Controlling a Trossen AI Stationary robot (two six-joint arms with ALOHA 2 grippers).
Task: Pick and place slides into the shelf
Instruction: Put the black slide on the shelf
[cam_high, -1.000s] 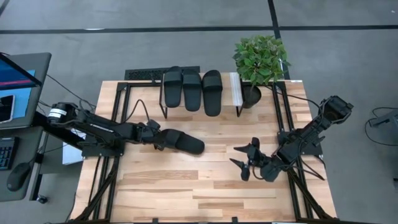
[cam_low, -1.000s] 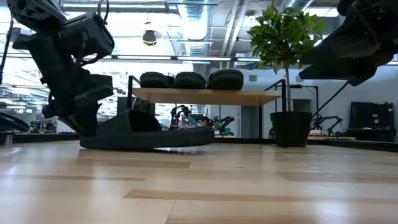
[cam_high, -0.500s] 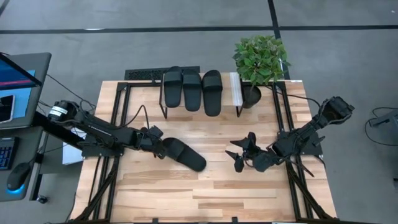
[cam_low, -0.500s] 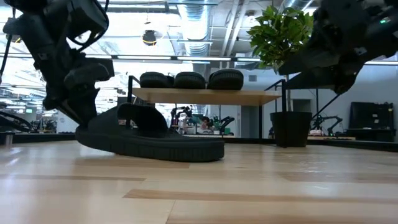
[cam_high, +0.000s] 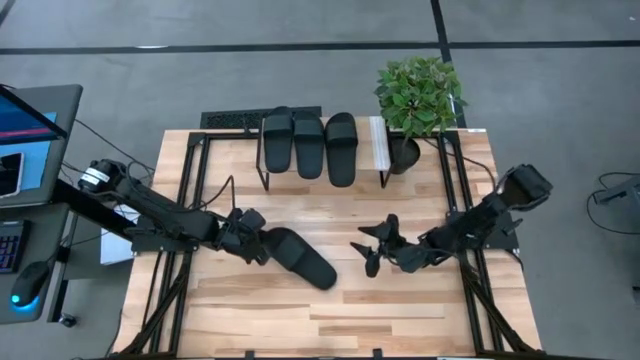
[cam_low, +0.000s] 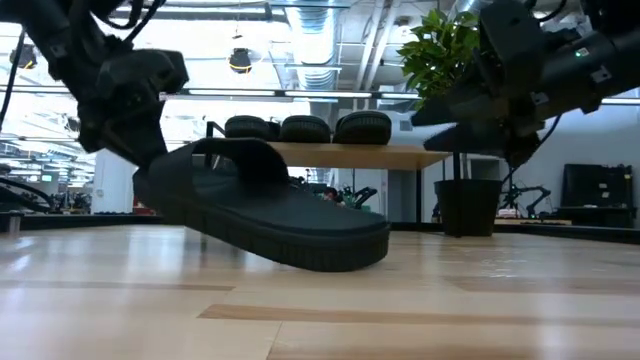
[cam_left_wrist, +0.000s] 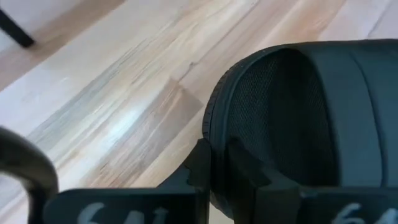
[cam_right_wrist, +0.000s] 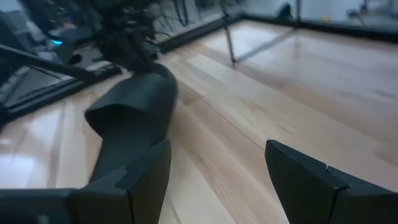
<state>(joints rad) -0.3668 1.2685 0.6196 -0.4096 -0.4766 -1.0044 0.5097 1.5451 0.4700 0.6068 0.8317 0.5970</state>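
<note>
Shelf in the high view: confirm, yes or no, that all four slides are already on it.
No: only three slides lie on the shelf; the fourth slide is over the tabletop, held by the left gripper.

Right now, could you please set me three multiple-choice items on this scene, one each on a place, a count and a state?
1. Where is the plant?
A. beside the shelf's pale end
B. at the table's near edge
C. on the floor

2. How many slides lie on the shelf?
A. one
B. three
C. four

3. How do the right gripper's jaws stand?
A. shut on a slide
B. shut on nothing
C. open

Answers:
1 A, its pot stands by the pale strip.
2 B, three lie side by side; the fourth slide is in the left gripper.
3 C, its jaws are spread with nothing between.
</note>
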